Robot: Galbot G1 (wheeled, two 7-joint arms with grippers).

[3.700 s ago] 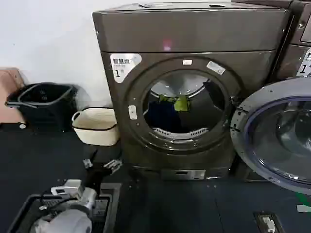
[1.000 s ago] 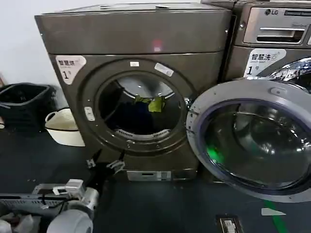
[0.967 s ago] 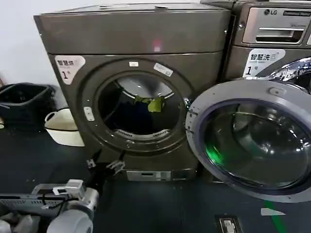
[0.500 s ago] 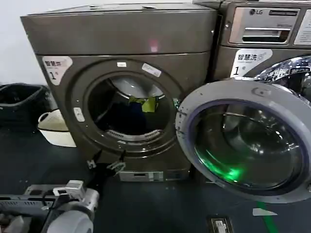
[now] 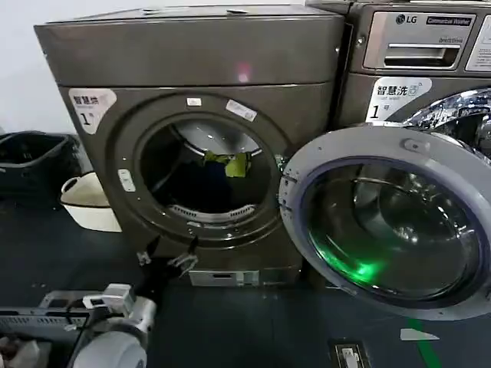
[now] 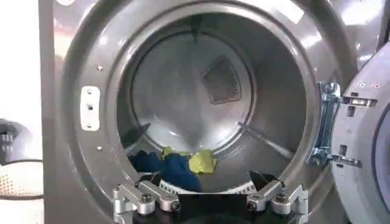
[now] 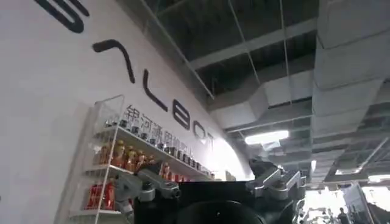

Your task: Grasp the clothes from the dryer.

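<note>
The dryer (image 5: 192, 54) stands ahead, dark bronze-grey, with a white "1" sticker and its porthole open. Its round glass door (image 5: 391, 222) is swung out to the right. The clothes lie low in the drum: a small yellow-green piece (image 5: 232, 163) (image 6: 202, 162) beside a dark navy heap (image 5: 201, 184) (image 6: 173, 171). My left gripper (image 5: 163, 259) (image 6: 208, 193) hangs in front of the dryer just below the porthole rim, open, with nothing between its fingers. My right gripper (image 7: 210, 182) points up toward a wall and ceiling, open and holding nothing.
An LG-marked machine (image 5: 418, 46) stands to the right behind the open door. A white basket (image 5: 86, 205) and a black bin (image 5: 31, 165) sit on the dark floor to the dryer's left. Green tape (image 5: 426, 349) marks the floor at the front right.
The dryer has shifted to the left in the head view, bringing the open door and the LG machine further into sight. The left gripper keeps its place below the porthole.
</note>
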